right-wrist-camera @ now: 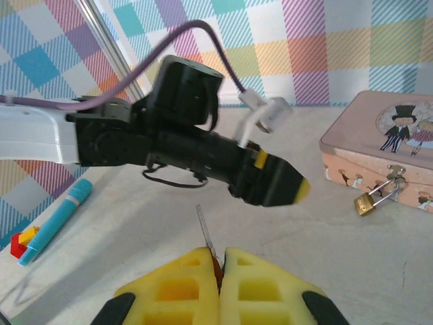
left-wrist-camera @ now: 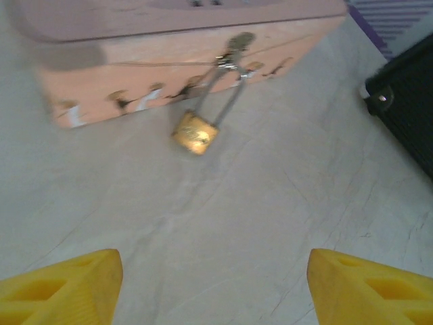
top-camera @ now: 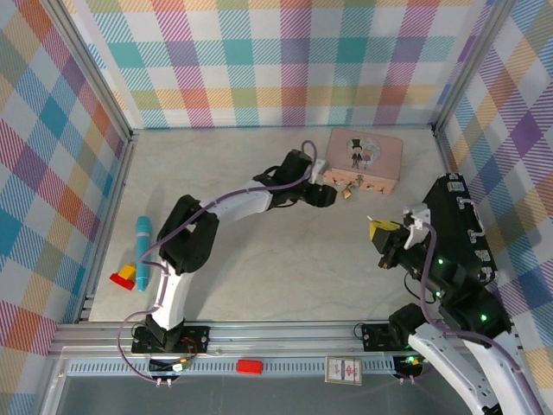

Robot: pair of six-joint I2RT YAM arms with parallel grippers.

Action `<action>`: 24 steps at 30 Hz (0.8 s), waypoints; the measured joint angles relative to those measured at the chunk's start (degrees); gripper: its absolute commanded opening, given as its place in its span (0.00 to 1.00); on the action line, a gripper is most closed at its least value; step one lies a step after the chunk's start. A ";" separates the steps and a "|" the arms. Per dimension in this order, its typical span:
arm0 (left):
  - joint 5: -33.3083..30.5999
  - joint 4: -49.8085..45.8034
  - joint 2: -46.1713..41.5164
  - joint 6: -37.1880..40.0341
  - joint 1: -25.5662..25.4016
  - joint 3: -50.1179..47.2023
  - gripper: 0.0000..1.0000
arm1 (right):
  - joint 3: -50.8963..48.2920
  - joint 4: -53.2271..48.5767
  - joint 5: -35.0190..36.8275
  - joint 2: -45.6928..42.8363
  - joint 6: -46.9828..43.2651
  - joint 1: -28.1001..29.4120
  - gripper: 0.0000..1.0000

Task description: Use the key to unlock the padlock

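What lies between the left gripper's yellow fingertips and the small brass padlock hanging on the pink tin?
Only bare, pale marbled tabletop, as the left wrist view shows: nothing sits between the left gripper and the brass padlock.

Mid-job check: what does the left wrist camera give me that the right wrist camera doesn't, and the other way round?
Left wrist, not right wrist: the wide gap of the open left gripper, aimed at the padlock, and the black case's corner at the frame's edge. Right wrist, not left wrist: the key pinched upright in the shut right gripper, and the blue marker. Both: the padlock hanging from the pink tin, and the table.
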 measured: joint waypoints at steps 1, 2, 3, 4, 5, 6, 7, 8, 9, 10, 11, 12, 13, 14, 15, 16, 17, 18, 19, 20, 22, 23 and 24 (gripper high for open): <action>-0.07 -0.94 1.18 1.40 -0.46 1.84 0.71 | -0.02 -0.31 0.00 -0.66 0.00 0.00 0.00; -0.17 -1.97 2.71 2.97 -1.09 4.17 0.70 | -0.13 -0.61 0.00 -1.33 0.02 0.00 0.00; -0.22 -2.82 4.42 4.39 -1.66 6.64 0.69 | -0.39 -0.74 -0.04 -1.97 0.02 0.00 0.00; -0.24 -3.63 5.73 5.38 -1.92 8.48 0.68 | -0.70 -0.92 -0.17 -2.54 0.02 0.00 0.00; -0.44 -4.52 7.39 6.32 -2.12 10.67 0.66 | -1.09 -1.11 -0.22 -3.15 0.04 0.00 0.00; -0.74 -5.44 9.03 7.02 -2.23 12.72 0.65 | -1.57 -1.27 -0.31 -3.82 0.04 0.00 0.00; -1.09 -6.05 10.32 7.30 -2.23 14.16 0.64 | -1.92 -1.44 -0.42 -4.35 0.04 0.00 0.00; -1.44 -7.04 12.07 7.65 -2.23 16.26 0.63 | -2.36 -1.53 -0.50 -4.92 0.07 0.00 0.00; -1.99 -7.80 13.75 7.87 -2.23 18.21 0.62 | -2.69 -1.55 -0.63 -5.35 0.07 0.00 0.00; -2.43 -8.41 15.21 7.91 -2.23 19.96 0.62 | -2.93 -1.57 -0.68 -5.64 0.07 0.00 0.00; -2.93 -9.14 16.98 7.87 -2.23 21.94 0.61 | -3.15 -1.57 -0.83 -5.88 0.07 0.00 0.00; -3.54 -9.75 18.60 7.63 -2.23 23.78 0.60 | -3.34 -1.53 -0.90 -6.03 0.07 0.00 0.00; -4.02 -10.27 19.89 7.32 -2.23 25.29 0.60 | -3.48 -1.55 -1.07 -6.10 0.07 0.00 0.00; -4.52 -10.67 21.22 6.78 -2.23 26.69 0.59 | -3.67 -1.53 -1.11 -6.10 0.07 0.00 0.00; -5.07 -11.32 22.45 6.19 -2.23 28.24 0.58 | -3.82 -1.51 -1.18 -6.10 0.07 0.00 0.00; -5.49 -11.76 23.43 5.42 -2.23 29.51 0.57 | -3.98 -1.51 -1.29 -6.10 0.07 0.00 0.00; -5.95 -12.11 24.59 4.81 -2.23 31.04 0.56 | -4.17 -1.46 -1.53 -6.10 0.22 0.00 0.00; -6.40 -12.61 25.70 3.98 -2.23 32.65 0.55 | -4.31 -1.44 -1.79 -6.10 0.26 0.00 0.00; -6.78 -12.85 26.62 3.28 -2.23 33.97 0.55 | -4.39 -1.42 -2.16 -6.10 0.31 0.00 0.00; -7.13 -12.94 27.54 2.38 -2.23 35.23 0.55 | -4.42 -1.42 -2.47 -6.10 0.46 0.00 0.00; -7.56 -13.07 28.89 0.94 -2.23 37.27 0.54 | -4.42 -0.98 -3.21 -6.10 0.72 0.00 0.00; -7.85 -13.16 29.79 0.26 -2.23 38.56 0.54 | -4.42 -0.74 -3.52 -6.10 0.94 0.00 0.00; -8.26 -13.22 30.60 -0.42 -2.23 39.71 0.54 | -4.42 -0.52 -3.89 -6.10 1.16 0.00 0.00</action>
